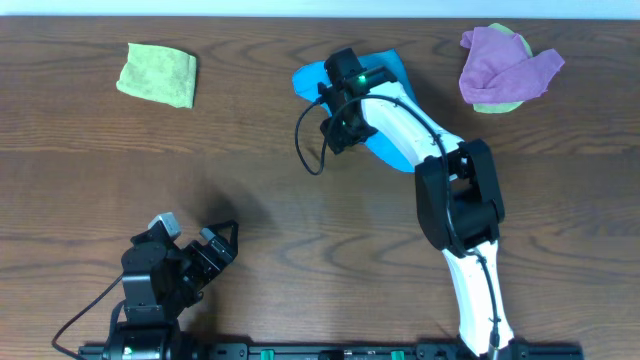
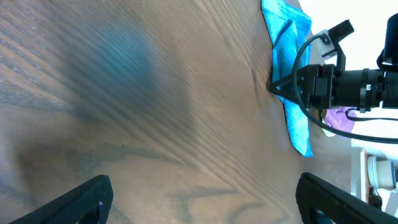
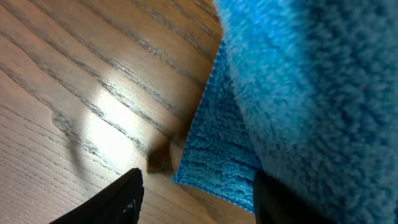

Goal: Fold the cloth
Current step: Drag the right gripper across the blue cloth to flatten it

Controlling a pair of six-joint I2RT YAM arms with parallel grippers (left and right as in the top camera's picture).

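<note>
Right arm point(image 1: 455, 200) stands tallest under the overhead camera, black elbow over the desk's middle-right and white forearm reaching toward the far edge.

Wooden desk point(image 1: 250, 170) – dark brown grain, fills all three views.

Left arm point(image 1: 150, 285) – folded low at the near edge, left of centre.

Blue cloth point(image 1: 308, 80) – the task piece. It lies by the far edge, a little right of centre, partly hidden under the right forearm. In the left wrist view it point(image 2: 289, 37) is a rumpled strip. In the right wrist view it point(image 3: 298, 93) has a thick fold bulging close to the lens, with a flat edge on the wood beneath.

Purple cloth point(image 1: 505, 65) – bunched near the far right corner, on top of a light green cloth point(image 1: 500, 103).

Yellow-green cloth point(image 1: 158, 73) – folded, toward the far left corner, well apart from the rest.

Right gripper point(image 3: 199, 202) – down at the blue cloth's left part. The jaws are partly spread with the cloth's flat edge between them. Bare wood shows between the one finger point(image 3: 127, 196) and the cloth, so nothing is pinched.

Left gripper point(image 2: 205, 208) – jaws spread wide over bare desk, nothing between them.

Black cable point(image 1: 305, 140) – loops off the right wrist, just left of the blue cloth.
</note>
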